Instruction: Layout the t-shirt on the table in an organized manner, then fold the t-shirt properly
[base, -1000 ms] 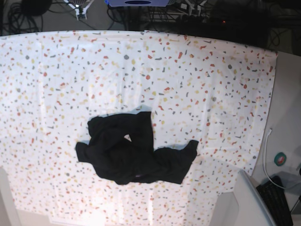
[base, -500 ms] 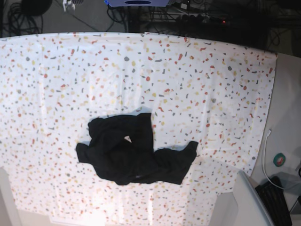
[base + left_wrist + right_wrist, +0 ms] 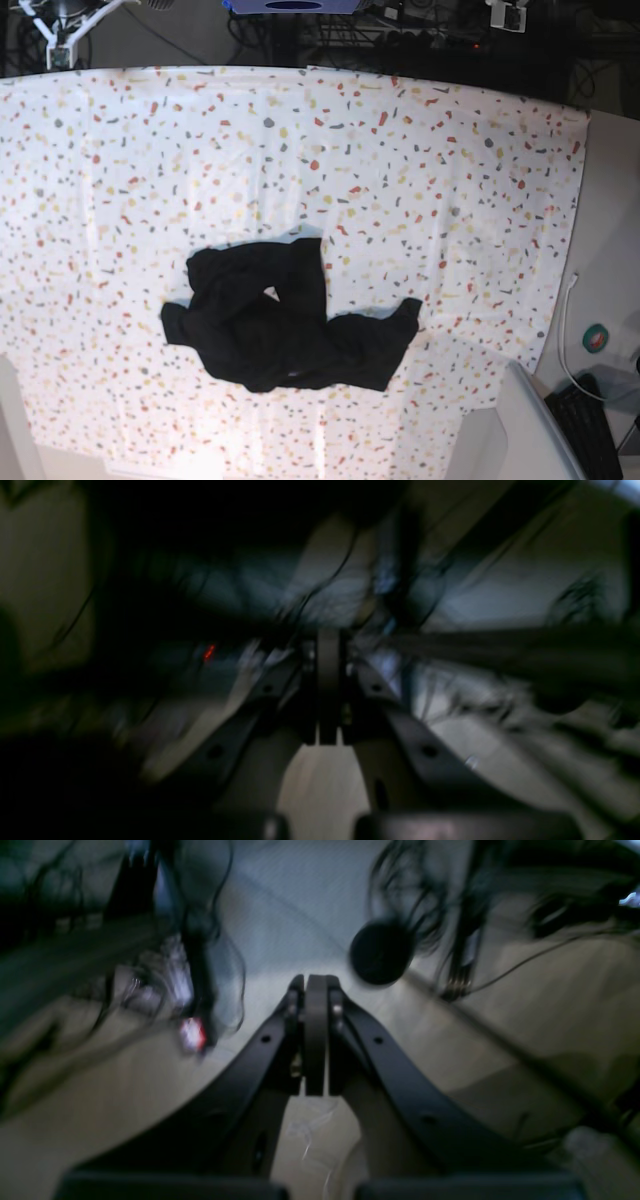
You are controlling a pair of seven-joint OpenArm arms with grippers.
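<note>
The speckled white surface [image 3: 420,170] carried only the t-shirt [image 3: 285,320], a crumpled black heap near its front middle, well apart from both claws. The left claw [image 3: 322,645] was shut on nothing, facing a dim, blurred tangle of cables. The right claw [image 3: 316,985] was likewise shut and empty, with pale floor [image 3: 525,1010], dark cables and a round black object [image 3: 382,954] just beyond its tips.
</note>
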